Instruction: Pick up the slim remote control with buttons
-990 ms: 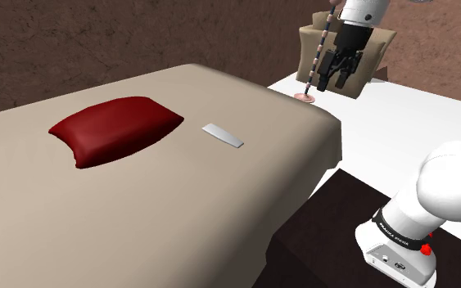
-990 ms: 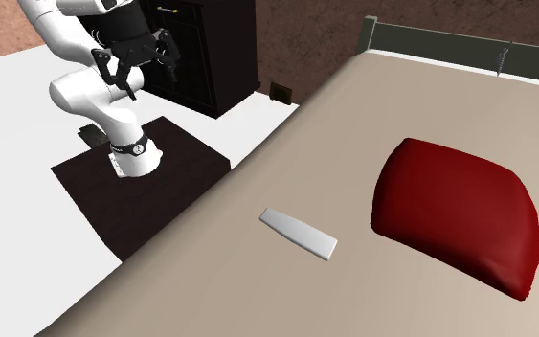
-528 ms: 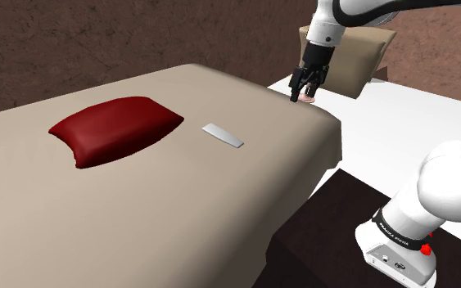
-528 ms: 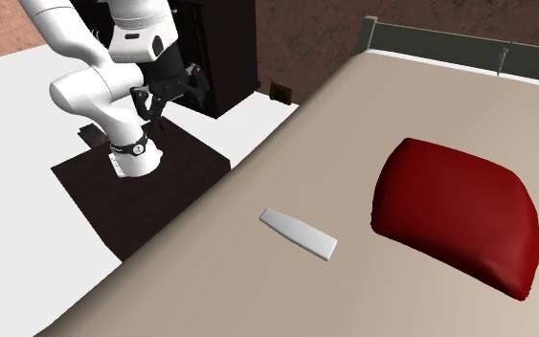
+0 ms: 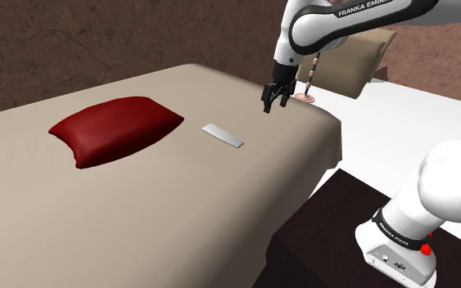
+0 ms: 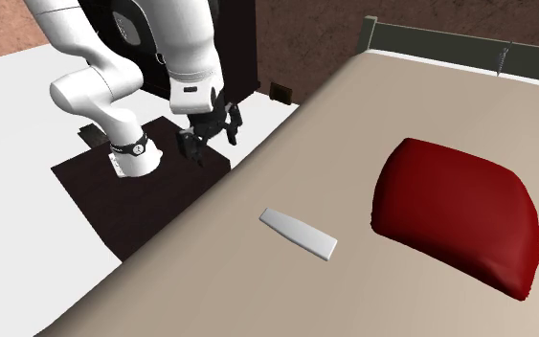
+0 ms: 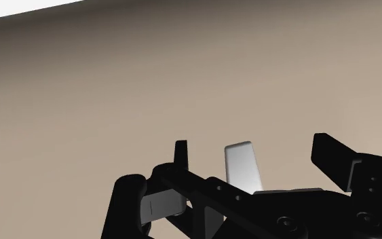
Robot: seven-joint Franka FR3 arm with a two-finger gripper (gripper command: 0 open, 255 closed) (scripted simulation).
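Tool [image 5: 273, 101]: black, two fingers, hanging from the white arm [image 5: 341, 18] above the bed near its corner, touching nothing.
Tool state: released. In the wrist view the two fingers [image 7: 180, 155] stand well apart and there is no contact with anything.
Remote [image 5: 222, 135]: slim, pale grey, lying flat on the bed cover, apart from the tool and lower than it, on the tool's pillow-ward side.
Remote, wrist view [image 7: 242, 167]: shows in the gap between the spread fingers, ahead of the tool [image 7: 253, 146] on the cover, not clasped.
Remote, second exterior view [image 6: 299, 233]: lies slantwise near the bed's edge. The tool [image 6: 205, 144] hangs off beyond that edge, toward the arm's base.
Buttons: cannot be made out.
Bed [image 5: 146, 217]: plain beige cover, which lies under and ahead of the tool in the wrist view [image 7: 182, 81].
Pillow [image 5: 115, 129]: dark red, on the bed beyond the remote from the tool, well apart from the tool and not touching the remote.
Striped rod [image 5: 314, 69]: thin, on a pink base, just behind the tool at the bed's corner.
Stand [image 5: 323, 237]: dark box beside the bed, carrying the arm's base.
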